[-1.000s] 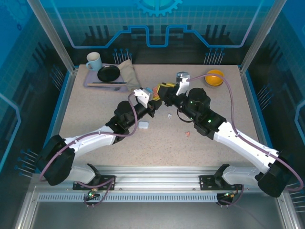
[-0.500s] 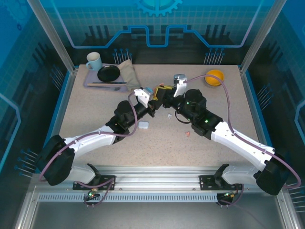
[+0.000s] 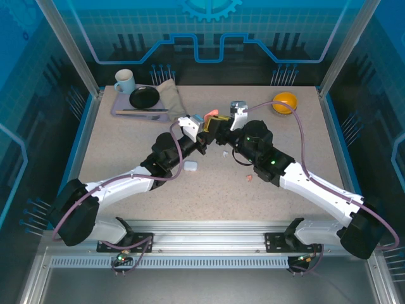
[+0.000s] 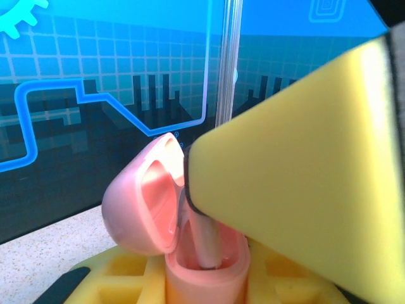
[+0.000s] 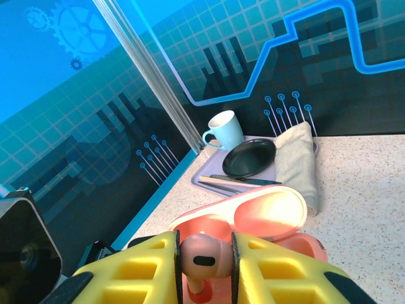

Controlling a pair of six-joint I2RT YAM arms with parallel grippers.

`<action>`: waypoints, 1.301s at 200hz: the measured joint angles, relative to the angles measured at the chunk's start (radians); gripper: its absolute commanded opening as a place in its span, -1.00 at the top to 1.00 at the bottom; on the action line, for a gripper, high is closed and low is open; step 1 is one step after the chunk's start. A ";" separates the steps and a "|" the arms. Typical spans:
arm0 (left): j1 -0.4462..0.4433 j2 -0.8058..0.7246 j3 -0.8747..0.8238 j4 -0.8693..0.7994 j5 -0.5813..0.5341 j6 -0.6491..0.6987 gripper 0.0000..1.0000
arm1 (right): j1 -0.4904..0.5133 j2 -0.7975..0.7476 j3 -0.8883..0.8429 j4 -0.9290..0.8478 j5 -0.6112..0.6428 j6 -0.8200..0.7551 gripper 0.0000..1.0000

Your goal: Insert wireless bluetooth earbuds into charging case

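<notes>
My left gripper [image 4: 205, 288] is shut on the body of a salmon-pink charging case [image 4: 205, 275], held upright above the table with its lid [image 4: 136, 202] swung open. My right gripper [image 5: 202, 259] is shut on a pink earbud [image 5: 201, 253], pinched between its yellow fingers [image 5: 133, 272]. The earbud's stem [image 4: 205, 240] reaches down into the case's opening. In the top view both grippers meet over the table's middle, left gripper [image 3: 201, 125] against right gripper [image 3: 216, 123]. A white earbud [image 3: 225, 152], another pink earbud [image 3: 249, 177] and a white case [image 3: 191, 166] lie on the table.
A lilac tray [image 3: 120, 109] at the back left carries a pale blue mug [image 3: 124, 80], a black plate [image 3: 144, 97], a folded cloth [image 3: 168, 95] and cutlery. An orange bowl [image 3: 285, 102] stands at the back right. Glass walls enclose the table.
My right gripper has moved down a little with the pink earbud, at the open case in my left gripper. The left arm has stayed nearly still.
</notes>
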State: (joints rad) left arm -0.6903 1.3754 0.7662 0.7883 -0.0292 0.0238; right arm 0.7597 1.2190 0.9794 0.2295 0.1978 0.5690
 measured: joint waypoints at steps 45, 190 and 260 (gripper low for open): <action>0.000 0.000 0.000 0.001 0.000 0.000 1.00 | 0.000 0.002 0.000 0.001 0.003 0.003 0.53; -0.001 0.015 0.000 -0.024 -0.007 0.000 1.00 | 0.001 0.015 -0.017 -0.001 0.010 -0.027 0.58; -0.001 0.015 0.000 -0.024 -0.007 0.000 1.00 | 0.002 0.015 -0.017 -0.004 0.010 -0.043 0.51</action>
State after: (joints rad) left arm -0.6914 1.3907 0.7662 0.7643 -0.0364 0.0242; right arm 0.7616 1.2343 0.9627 0.2256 0.2077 0.5259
